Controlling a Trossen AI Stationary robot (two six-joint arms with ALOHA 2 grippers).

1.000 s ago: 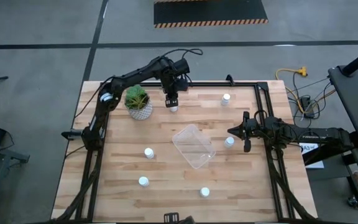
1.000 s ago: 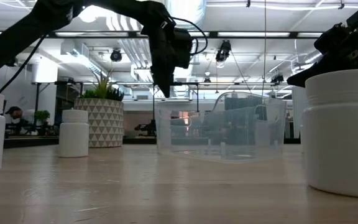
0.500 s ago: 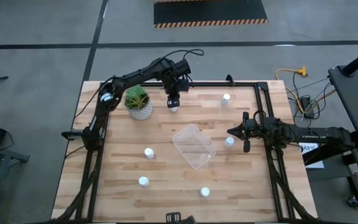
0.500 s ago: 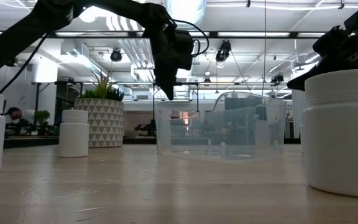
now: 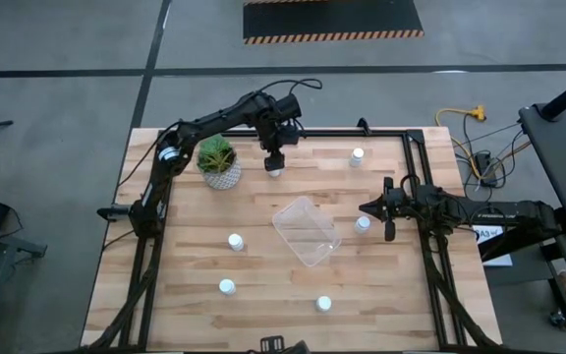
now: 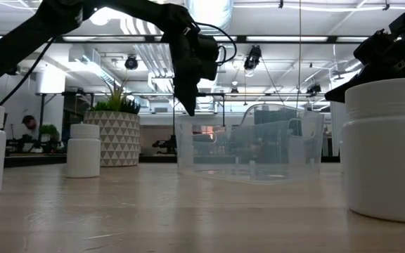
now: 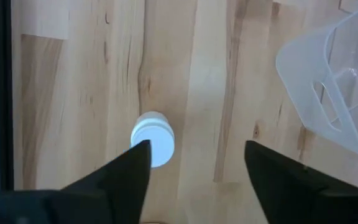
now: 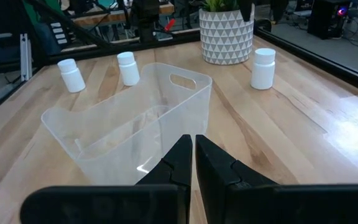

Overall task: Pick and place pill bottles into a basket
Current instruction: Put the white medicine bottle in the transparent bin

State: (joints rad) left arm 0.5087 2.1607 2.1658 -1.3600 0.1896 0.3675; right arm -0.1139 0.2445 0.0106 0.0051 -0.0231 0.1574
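ITEM 1 – left gripper. Positioned over far side of table, near plant pot, pointing down. Fingers seen spread apart in left wrist view, nothing held between them. One finger is lined up at edge of a bottle cap; other stands well to the side, over bare wood. Judged: jaws are parted so they can be lowered around bottle; alignment looks off-centre and may need shifting toward bottle first.

ITEM 2 – target bottle. Small white pill bottle, upright, cap seen from above. Located just beside plant pot in high view, directly under left gripper. Not gripped.

ITEM 3 – basket. Clear plastic tray, mid-table, set at an angle. No bottle seen inside. Placed centrally, presumably so it can be reached by both arms.

ITEM 4 – other pill bottles, 5 pcs, all upright on table: far edge; just beside basket on right-arm side; left of basket; two toward near edge. Scattered well apart, so each can be approached singly.

ITEM 5 – right gripper. Held at right side of table, aimed at basket. Fingers pressed together, empty. Arm judged waiting, kept clear of left arm's work area.

STATUS: no bottle delivered yet; pick of first bottle being prepared.
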